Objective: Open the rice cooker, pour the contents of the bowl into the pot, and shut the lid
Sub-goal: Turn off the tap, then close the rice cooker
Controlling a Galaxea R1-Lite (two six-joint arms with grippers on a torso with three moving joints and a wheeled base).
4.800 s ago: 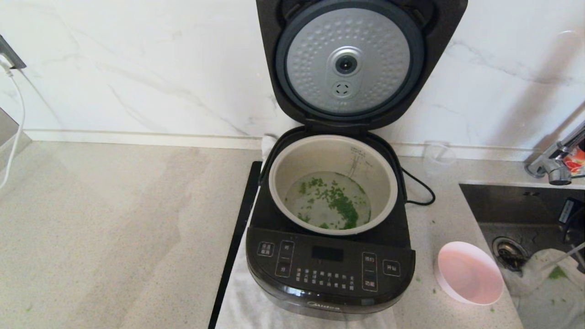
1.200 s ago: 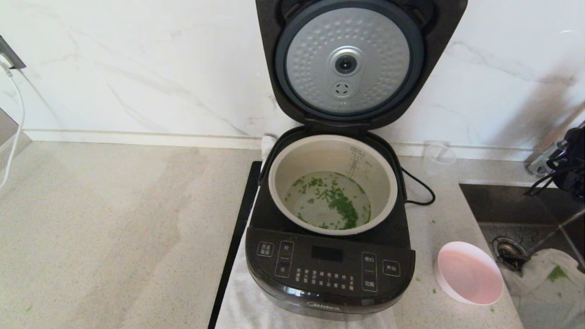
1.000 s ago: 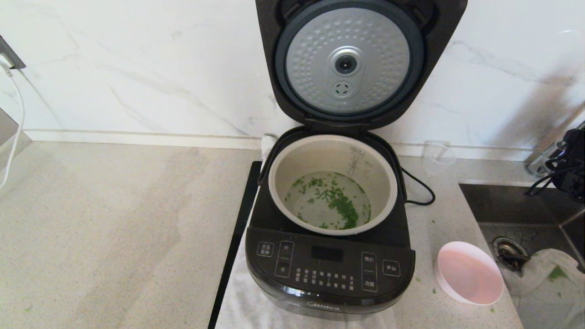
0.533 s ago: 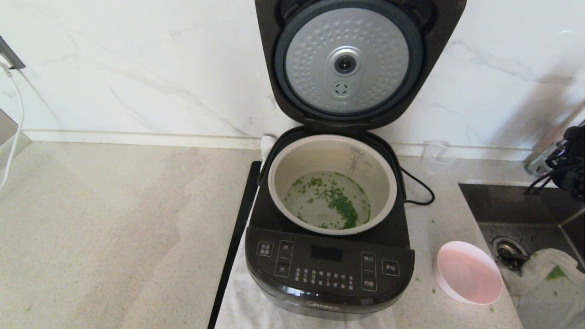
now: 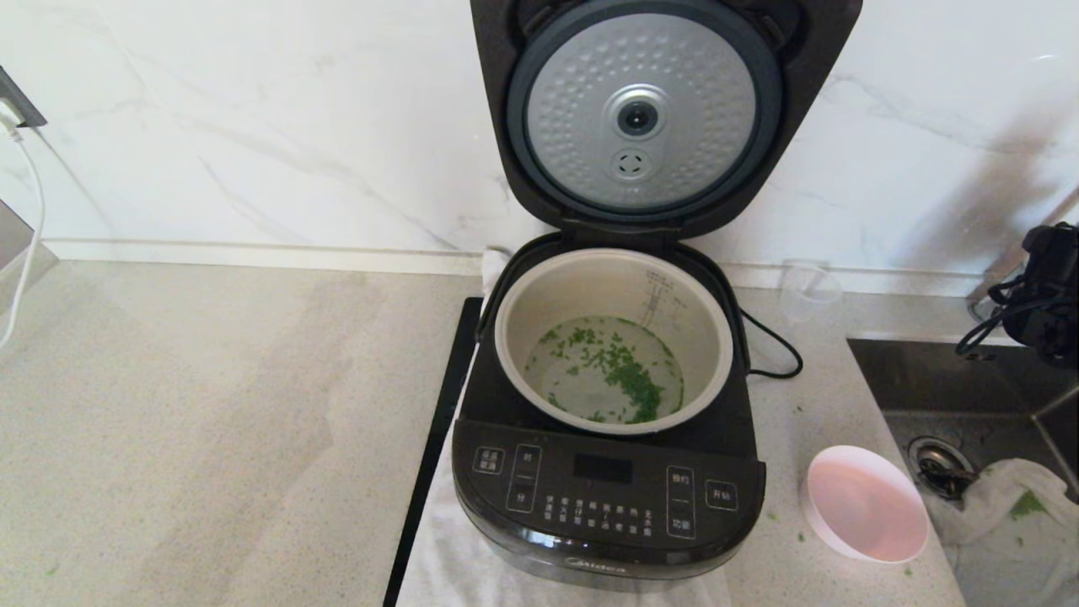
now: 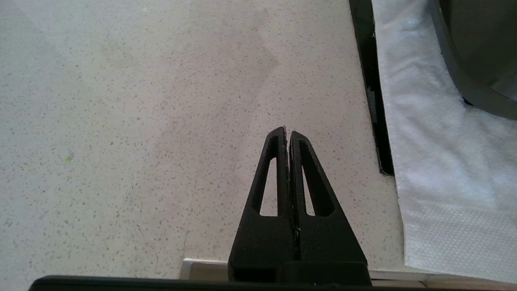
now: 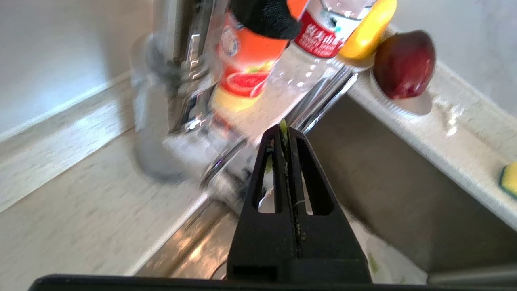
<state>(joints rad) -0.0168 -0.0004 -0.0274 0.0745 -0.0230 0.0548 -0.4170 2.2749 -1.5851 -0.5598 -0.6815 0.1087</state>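
Observation:
The black rice cooker (image 5: 607, 497) stands on the counter with its lid (image 5: 499, 110) hinged upright, dimpled silver plate facing me. Chopped green bits (image 5: 624, 371) float in shallow water inside the pale pot (image 5: 590, 282). The small bowl (image 5: 864, 502), pink inside, sits empty to the cooker's right. My right arm (image 5: 1045, 295) hangs at the right edge over the sink. Its gripper (image 7: 285, 131) is shut, with a green scrap stuck at the tips. My left gripper (image 6: 287, 131) is shut over bare counter left of the cooker, out of the head view.
A white towel (image 5: 455, 565) lies under the cooker beside a black strip (image 5: 438, 438). A clear cup (image 5: 809, 291) stands behind the cooker's right. The sink (image 5: 927, 371) holds a cloth (image 5: 1011, 506). Near the right gripper are the faucet (image 7: 161, 121), bottles (image 7: 246, 60) and a red fruit (image 7: 404, 64).
My right arm has come into the head view at the right edge and edged further left, now covering the faucet. Cooker, pot and bowl have not moved.

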